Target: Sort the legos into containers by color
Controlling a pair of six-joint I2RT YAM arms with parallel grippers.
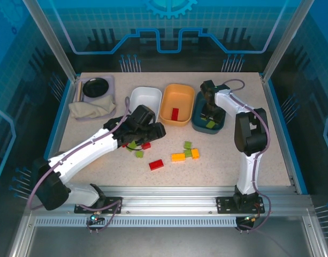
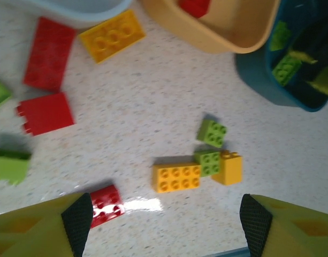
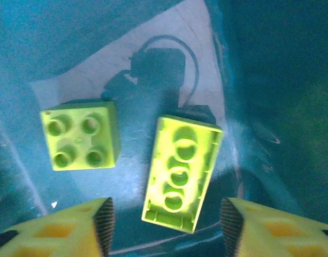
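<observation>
Three bins sat in a row at the far side of the table (image 1: 206, 171): a white bin (image 1: 146, 100), an orange bin (image 1: 181, 98) and a teal bin (image 1: 201, 128). One red brick (image 1: 175, 113) lay inside the orange bin. The right end effector (image 3: 168, 227) hung low over the teal bin. Its two fingers (image 3: 102, 222) were spread wide apart, with nothing pinched between them. On the floor of that bin lay a square green brick (image 3: 79, 135) with its bumps up. Just beside it lay a long green brick (image 3: 181, 171), turned upside down, in front of the gap between the fingers. The left end effector (image 2: 166, 222) hung over the loose bricks on the table in front of the white bin. Its fingers were spread wide too, and it held nothing. Below it a yellow brick (image 2: 176, 178), a small green brick (image 2: 208, 162) and an orange block (image 2: 230, 168) touched each other in a little bunch. Another green brick (image 2: 212, 132) sat just beside them. A small red brick (image 2: 106, 205) lay near one finger. More red bricks (image 2: 46, 113), a second yellow brick (image 2: 112, 35) and some green bricks (image 2: 8, 166) lay closer to the white bin. Off in the far left corner sat a black bowl (image 1: 96, 87) on a purple tray (image 1: 112, 85), with a crumpled cloth (image 1: 91, 108) next to it.
</observation>
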